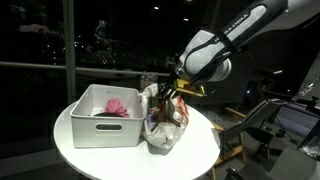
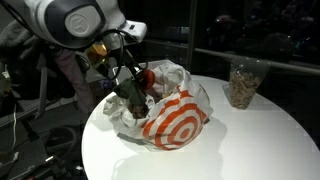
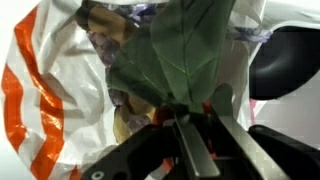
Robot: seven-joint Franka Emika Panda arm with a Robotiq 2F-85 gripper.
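The green leaf (image 3: pixel 175 60) is sitting directly in front of the tool (image 3: pixel 185 110). In the wrist view, its base is running in between the two fingers while its broad blade is spreading away from them. The tool is gripping the leaf at that base, with the jaws drawn narrow around it.

In an exterior view, the leaf (image 2: pixel 130 102) (image 2: pixel 128 93) is hanging at the tool just above the open mouth of the plastic bag (image 2: pixel 175 125). That is the white bag with orange-red rings, and the leaf is over the side of it nearer the arm. The wrist view is showing the bag (image 3: pixel 40 80) beneath and around the leaf, with further contents inside that are too blurred to identify.

The bag (image 1: pixel 165 132) is standing on the round white worktop (image 1: pixel 200 152). A white bin (image 1: pixel 95 128) is sitting just beside it and is holding a pink item (image 1: pixel 115 106). A clear plastic bag is standing well apart from the white one, near the worktop's (image 2: pixel 250 140) far edge.
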